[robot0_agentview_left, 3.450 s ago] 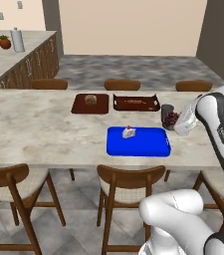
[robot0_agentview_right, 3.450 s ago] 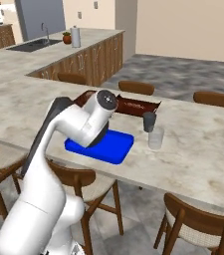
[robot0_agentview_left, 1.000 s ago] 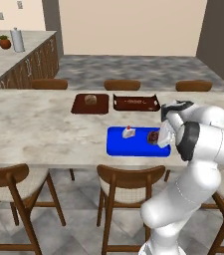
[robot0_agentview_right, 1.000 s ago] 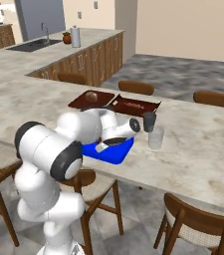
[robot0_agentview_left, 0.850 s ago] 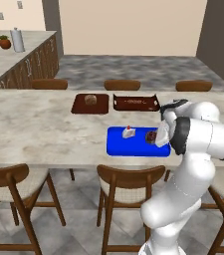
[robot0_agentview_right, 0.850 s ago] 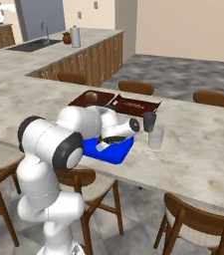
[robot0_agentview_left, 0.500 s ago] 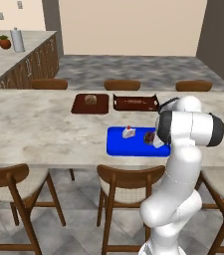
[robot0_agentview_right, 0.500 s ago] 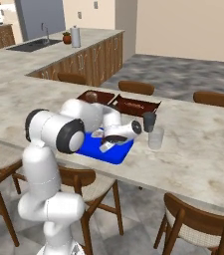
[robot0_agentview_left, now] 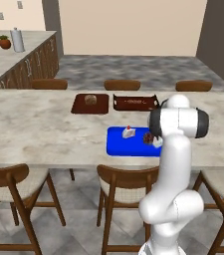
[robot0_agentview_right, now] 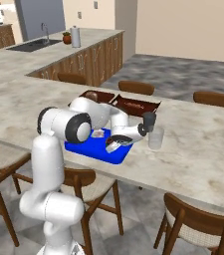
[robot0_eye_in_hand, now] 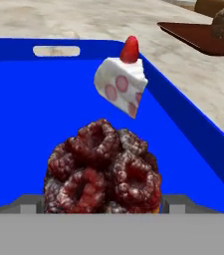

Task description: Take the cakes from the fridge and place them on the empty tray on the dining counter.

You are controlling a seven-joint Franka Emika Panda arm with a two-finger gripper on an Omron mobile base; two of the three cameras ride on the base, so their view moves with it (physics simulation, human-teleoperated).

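- My tool (robot0_agentview_right: 116, 145) stands wide, its jaws flanking the dark round cake (robot0_eye_in_hand: 103, 172) without visibly clamping it.
- The white slice (robot0_eye_in_hand: 121, 85) sits at one o'clock on the blue tray (robot0_eye_in_hand: 29, 124).

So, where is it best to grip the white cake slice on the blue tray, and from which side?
Probably the two flat cut sides of the white cake slice, from above. It stands upright on the blue tray, the strawberry tops it, and the dark raspberry cake sits apart, leaving room.
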